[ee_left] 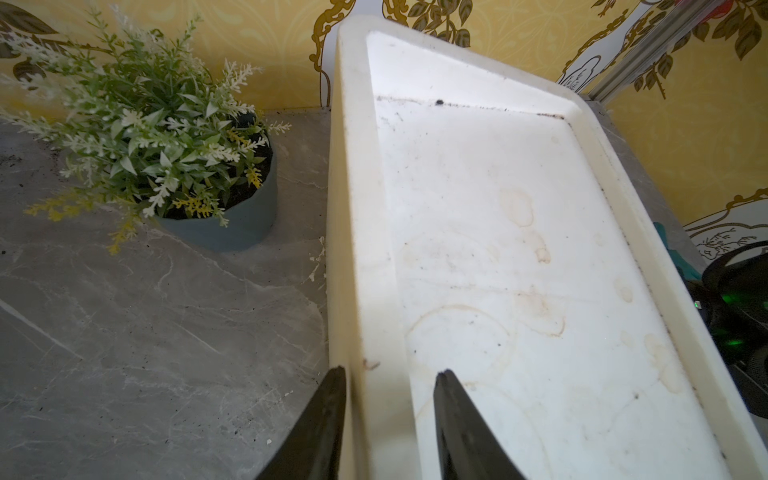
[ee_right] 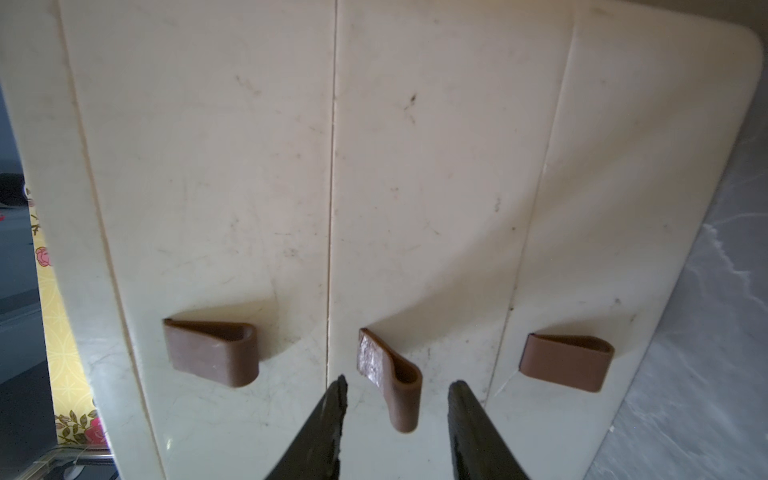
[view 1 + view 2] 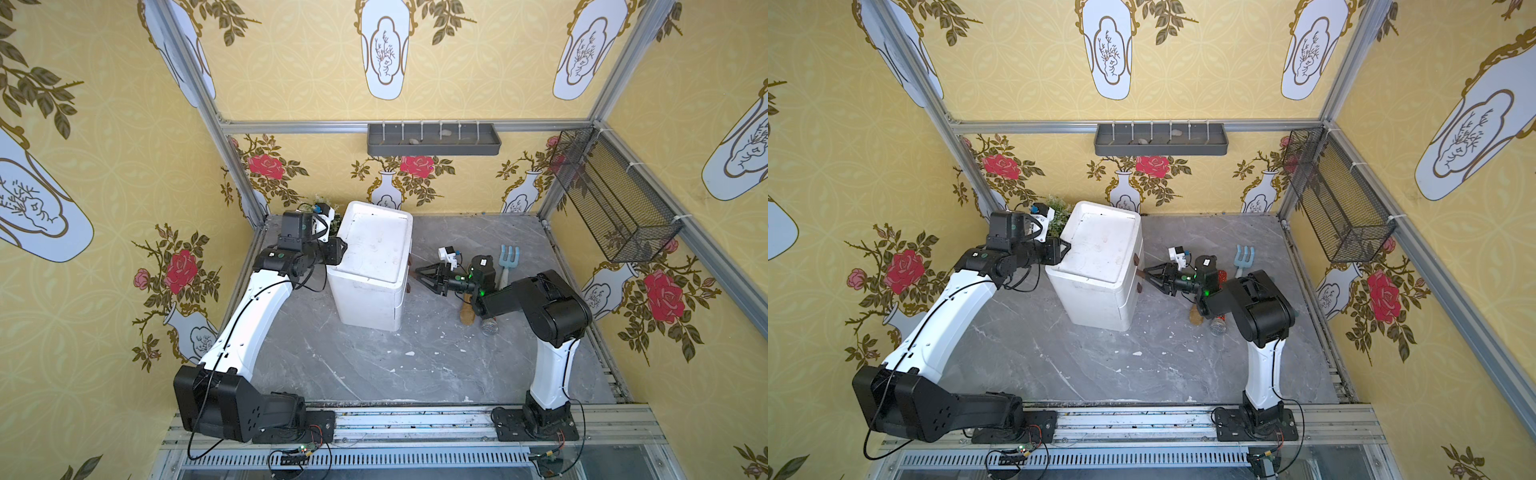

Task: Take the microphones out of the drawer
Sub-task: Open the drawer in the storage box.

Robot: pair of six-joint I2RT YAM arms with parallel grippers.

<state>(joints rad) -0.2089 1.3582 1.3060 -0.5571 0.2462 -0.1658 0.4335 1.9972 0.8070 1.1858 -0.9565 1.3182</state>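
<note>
— Top views first. Whereabouts of the microphone (image 3: 489, 327)?
— Out on the desk (image 3: 374, 365) in both top views, near its right edge. Only the mesh head showing, the rest tucked under the right arm (image 3: 540, 307). Well behind the right gripper (image 3: 419, 275), itself aimed the other way, at the front of the drawer unit (image 3: 370, 266).
— Anything around it?
— Just beside it, a wooden-handled thing (image 3: 467, 312), kind unclear. Farther toward the back edge, a pale blue garden fork (image 3: 509, 255). On the right arm, a white sticker (image 3: 483, 262), too small to read.
— Left wrist view?
— Raised rim of the drawer unit's top between the part-open jaws of the left gripper (image 1: 390, 372), one finger outside, one inside. Beside the unit, toward the desk's back left corner, a potted plant (image 1: 166, 137).
— Right wrist view?
— Three drawer fronts, all pushed in, a brown handle on each. Jaws of the right gripper (image 2: 399, 380) apart, one finger either side of the twisted middle handle (image 2: 376, 359), a gap on both sides. Nothing gripped.
</note>
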